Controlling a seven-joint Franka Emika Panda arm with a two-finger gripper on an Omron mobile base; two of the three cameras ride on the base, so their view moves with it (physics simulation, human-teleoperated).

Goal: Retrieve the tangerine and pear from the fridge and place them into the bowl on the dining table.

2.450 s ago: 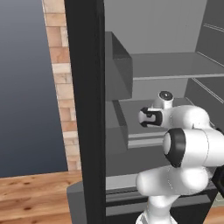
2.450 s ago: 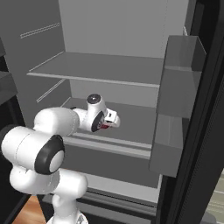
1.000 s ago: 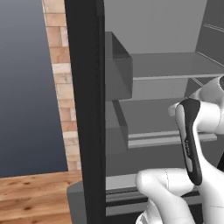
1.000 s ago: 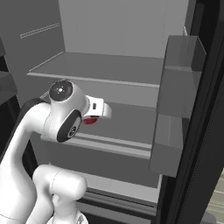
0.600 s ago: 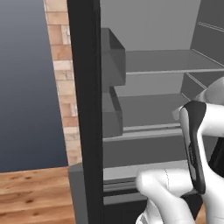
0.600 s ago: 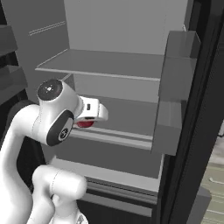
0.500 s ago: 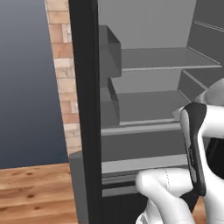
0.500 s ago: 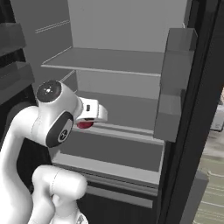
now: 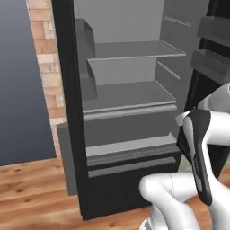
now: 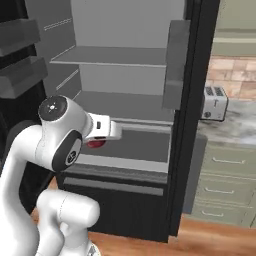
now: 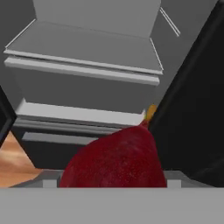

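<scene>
I see the pear (image 11: 114,158), dark red, filling the lower middle of the hand view, right at the gripper. From the right base view it (image 10: 95,143) peeks out under the white hand, and the gripper (image 10: 100,142) looks clamped on it (the fingertips themselves are hidden). At the pear's tip its orange-brown stem shows. The fridge (image 9: 126,96) stands open, its pale grey shelves bare. A toaster (image 10: 214,103) sits on the counter to the right.
</scene>
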